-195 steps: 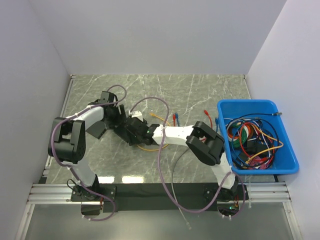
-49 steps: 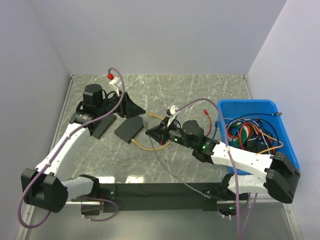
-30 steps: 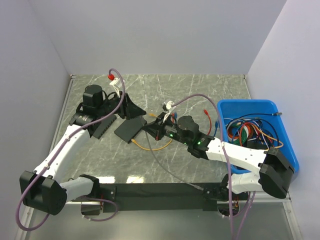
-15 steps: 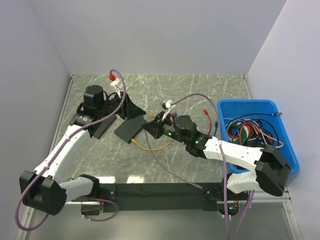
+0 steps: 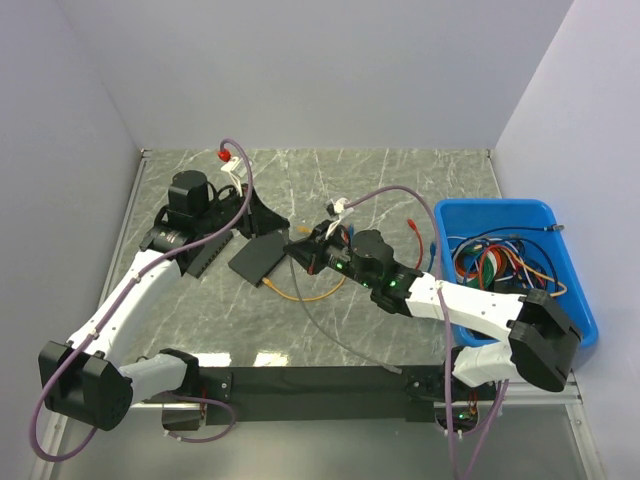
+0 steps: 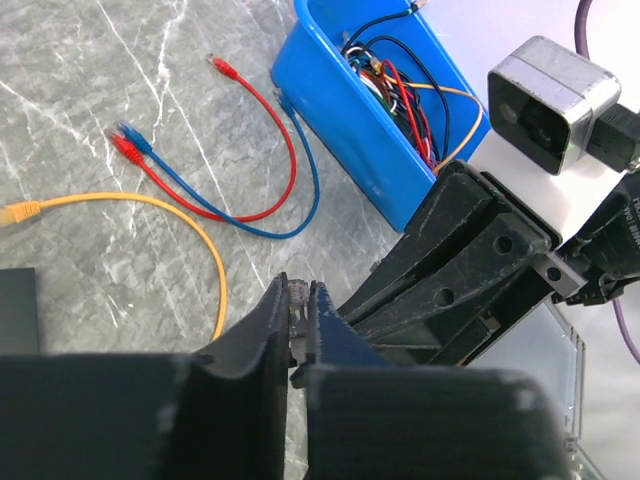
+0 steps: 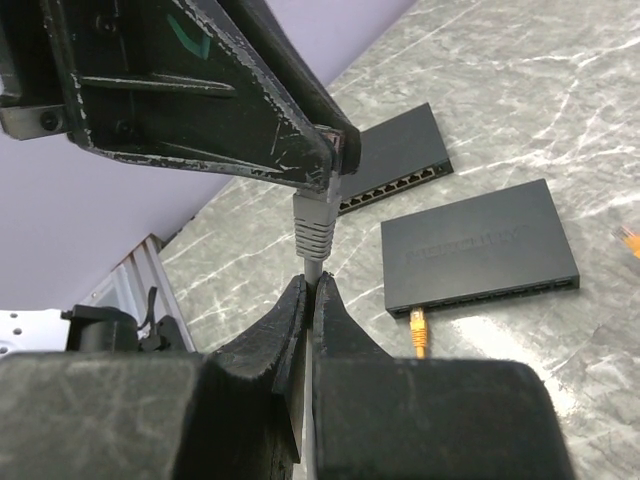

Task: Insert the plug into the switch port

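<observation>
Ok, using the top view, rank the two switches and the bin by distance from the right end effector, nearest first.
From the right end effector:
1. Centre switch, just to its left.
2. Left switch, further out on the left side.
3. Bin, far off on the right side.

I am looking at a grey marbled worktop (image 5: 400, 190) closed in by a plain white back wall (image 5: 320, 70), left wall (image 5: 50, 200) and right wall (image 5: 590, 120). The light is soft and even. An aluminium rail (image 5: 110, 385) runs along the near edge.
</observation>
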You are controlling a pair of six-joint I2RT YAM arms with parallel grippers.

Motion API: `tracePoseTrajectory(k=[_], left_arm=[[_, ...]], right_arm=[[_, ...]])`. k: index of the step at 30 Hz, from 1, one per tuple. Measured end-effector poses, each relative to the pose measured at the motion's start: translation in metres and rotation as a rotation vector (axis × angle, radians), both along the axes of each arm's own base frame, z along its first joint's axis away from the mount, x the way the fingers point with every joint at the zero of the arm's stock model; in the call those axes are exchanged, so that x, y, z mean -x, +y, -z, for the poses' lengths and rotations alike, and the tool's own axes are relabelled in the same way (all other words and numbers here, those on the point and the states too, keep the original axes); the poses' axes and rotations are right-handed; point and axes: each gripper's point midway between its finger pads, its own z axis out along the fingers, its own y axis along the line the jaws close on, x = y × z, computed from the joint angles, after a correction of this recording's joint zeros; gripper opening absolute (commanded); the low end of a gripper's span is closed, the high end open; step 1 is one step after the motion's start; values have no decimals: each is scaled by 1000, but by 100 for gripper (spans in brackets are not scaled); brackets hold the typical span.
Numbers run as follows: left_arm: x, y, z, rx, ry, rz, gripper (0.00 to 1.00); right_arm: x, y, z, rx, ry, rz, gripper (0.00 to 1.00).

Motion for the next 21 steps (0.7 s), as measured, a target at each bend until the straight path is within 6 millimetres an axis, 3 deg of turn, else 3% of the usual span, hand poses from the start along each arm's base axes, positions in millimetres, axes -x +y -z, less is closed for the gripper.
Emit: tracePoseTrajectory(k=[4, 7, 8, 11, 21], left_arm=[[0, 0, 3, -9, 8, -7, 1], [-3, 2, 5, -19, 8, -27, 0], [-5, 2, 5, -22, 6, -35, 1], [-6, 3, 6, -26, 10, -45, 1], [-12, 8, 15, -59, 34, -105, 1]], right_arm=[[-2, 1, 4, 6, 9, 4, 0], [-5, 4, 6, 22, 20, 10, 13], [-7, 6, 6, 30, 25, 12, 26], [-10, 8, 4, 36, 33, 21, 43], [-14, -3, 2, 63, 35, 73, 48]])
